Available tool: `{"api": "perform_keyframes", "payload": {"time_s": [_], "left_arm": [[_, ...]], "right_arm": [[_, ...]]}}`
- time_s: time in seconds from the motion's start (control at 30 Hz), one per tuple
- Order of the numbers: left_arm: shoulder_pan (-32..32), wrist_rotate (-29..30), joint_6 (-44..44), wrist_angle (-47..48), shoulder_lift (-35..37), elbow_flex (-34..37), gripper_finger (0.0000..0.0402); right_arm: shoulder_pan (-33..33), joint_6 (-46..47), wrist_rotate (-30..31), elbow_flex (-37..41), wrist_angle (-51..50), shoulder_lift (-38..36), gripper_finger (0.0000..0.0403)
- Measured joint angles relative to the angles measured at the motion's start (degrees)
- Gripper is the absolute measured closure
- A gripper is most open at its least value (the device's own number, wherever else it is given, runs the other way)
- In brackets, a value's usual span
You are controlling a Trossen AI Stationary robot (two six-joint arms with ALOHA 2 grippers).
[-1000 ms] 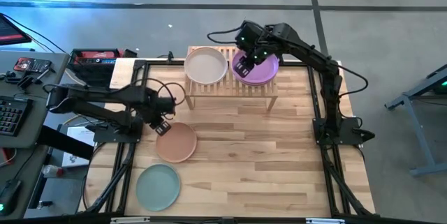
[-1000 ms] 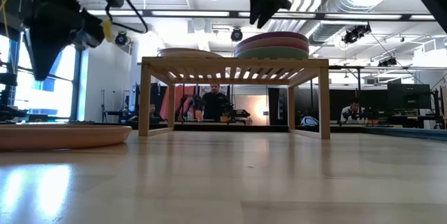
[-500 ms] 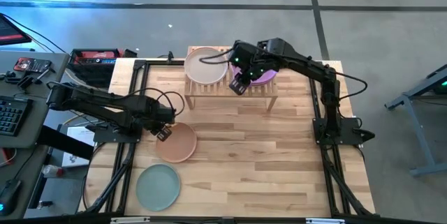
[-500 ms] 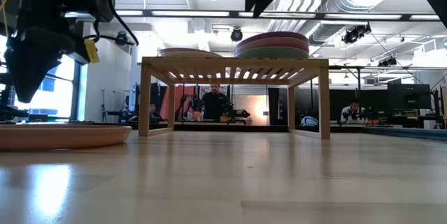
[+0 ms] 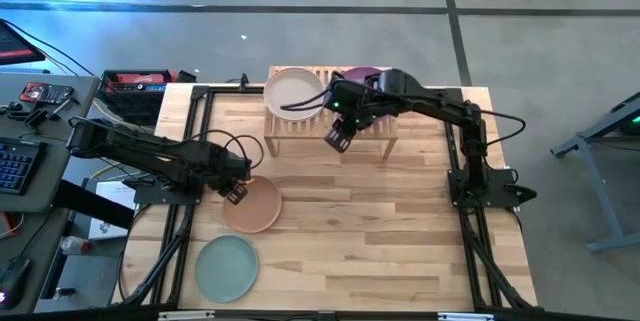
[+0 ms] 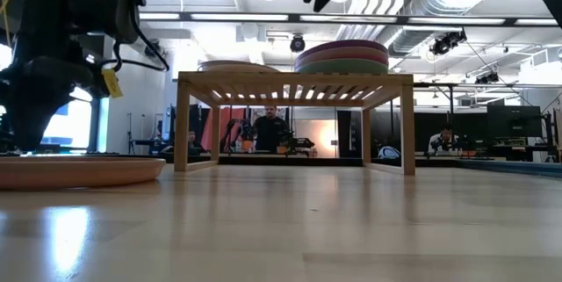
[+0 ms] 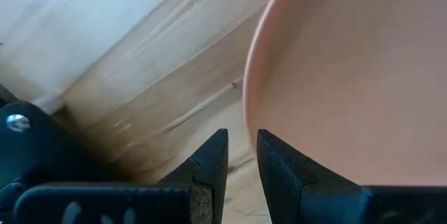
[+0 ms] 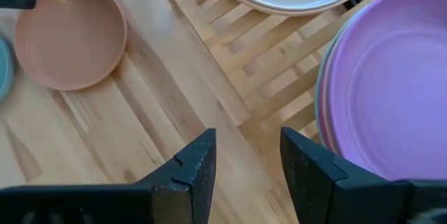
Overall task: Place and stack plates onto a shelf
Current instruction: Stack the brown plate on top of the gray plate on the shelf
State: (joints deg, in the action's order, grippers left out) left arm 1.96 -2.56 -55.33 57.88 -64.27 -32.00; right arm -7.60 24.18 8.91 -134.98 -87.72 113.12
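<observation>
- Shelf (image 5: 330, 119): stands at the far edge of the worktop (image 5: 400, 241), near the middle of that edge, with its slatted top level.
- Beige plate (image 5: 294, 93): lies on the left half of the shelf top; in the right wrist view it appears to be the top of a short pile.
- Purple plate (image 8: 391, 91): tops a stack on the right half of the shelf top. A green plate (image 6: 342, 67) shows lower in that stack in the low view; the other plates in it cannot be told apart.
- Peach plate (image 5: 254, 204): lies flat on the worktop near the left edge, roughly midway between the far and near edges.
- Mint plate (image 5: 226, 267): lies flat on the worktop near the near-left corner, close to the peach plate but not touching it.
- Left end effector (image 5: 236, 192): low at the left rim of the peach plate. In the left wrist view (image 7: 242, 155) its fingers stand a narrow gap apart beside the rim, and nothing is between them.
- Right end effector (image 5: 337, 138): above the front edge of the shelf, between the two piles. In the right wrist view (image 8: 248, 155) its fingers stand part open and hold nothing.
- Room beyond the worktop: in the low view a person (image 6: 269, 129) shows under the shelf top, far behind it.
</observation>
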Motion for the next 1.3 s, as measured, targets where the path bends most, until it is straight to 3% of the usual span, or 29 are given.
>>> {"api": "perform_keyframes", "payload": {"time_s": [0.47,0.63,0.87,1.3], "left_arm": [[-0.04,-2.20,-1.57,-8.01,0.00,6.07,0.0335],[-0.04,-2.21,-1.57,-8.32,0.00,6.09,0.0341],[-0.04,-2.30,-0.10,-8.60,0.01,6.02,0.0395],[-0.93,-0.72,2.00,-7.93,0.02,1.82,0.0399]], "right_arm": [[0.92,1.49,2.05,0.00,0.07,0.00,0.0265],[0.92,1.51,2.08,0.00,0.07,0.00,0.0265],[0.92,2.38,2.09,0.00,0.09,0.00,0.0265],[0.92,2.46,2.12,0.00,0.11,0.00,0.0265]]}}
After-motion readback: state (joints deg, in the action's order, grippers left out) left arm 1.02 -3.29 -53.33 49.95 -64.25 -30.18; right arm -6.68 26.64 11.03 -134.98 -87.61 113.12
